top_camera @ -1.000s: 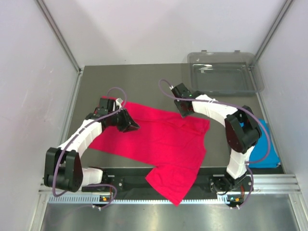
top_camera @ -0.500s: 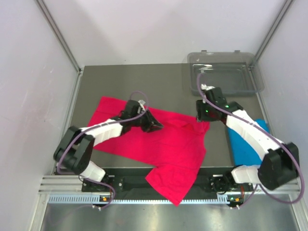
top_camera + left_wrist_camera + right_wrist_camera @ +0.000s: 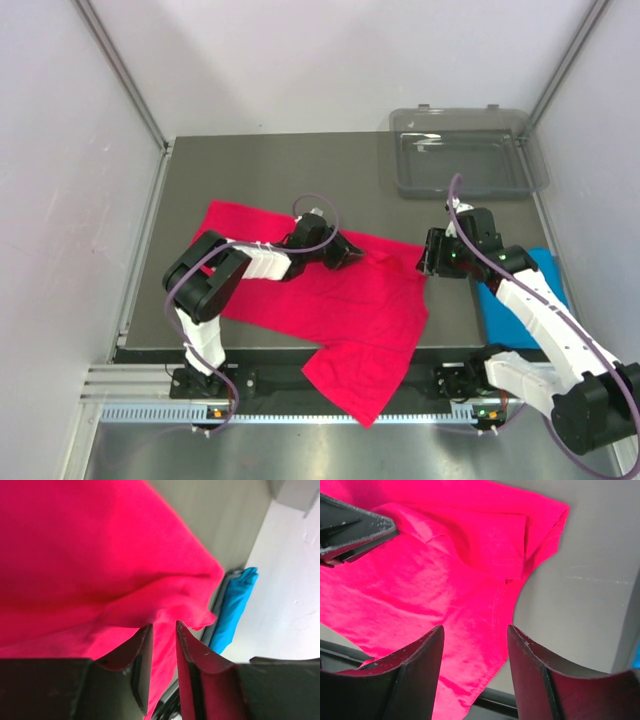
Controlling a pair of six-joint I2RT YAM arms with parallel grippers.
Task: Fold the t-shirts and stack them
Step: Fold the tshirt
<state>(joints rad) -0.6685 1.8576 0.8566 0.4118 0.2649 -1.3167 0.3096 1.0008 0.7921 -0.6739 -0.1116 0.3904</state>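
1. Under both pincers, the pink shirt [image 3: 330,300] lies spread on the bench [image 3: 260,170], unfolded. One corner hangs off the near edge, well behind both pincers.
2. Left pincer [image 3: 352,256] is low over the shirt's far edge, with its jaws only a narrow slit apart. Cloth shows through the slit, but no pinch is visible, so I read it as holding nothing.
3. Right pincer [image 3: 430,264] hovers above the shirt's right sleeve, jaws wide, nothing between them.
4. Just right of the right pincer is the blue shirt [image 3: 497,308], a compact bundle at the bench edge, partly hidden by the arm. It looks already folded, but I can't confirm that.
5. Tray [image 3: 535,175] sits beyond the right pincer, apart from both shirts.
6. Progress: roughly half at best. Blue is probably done. Pink has no fold yet and no stack is made. Left to do: fold pink, then stack the two.
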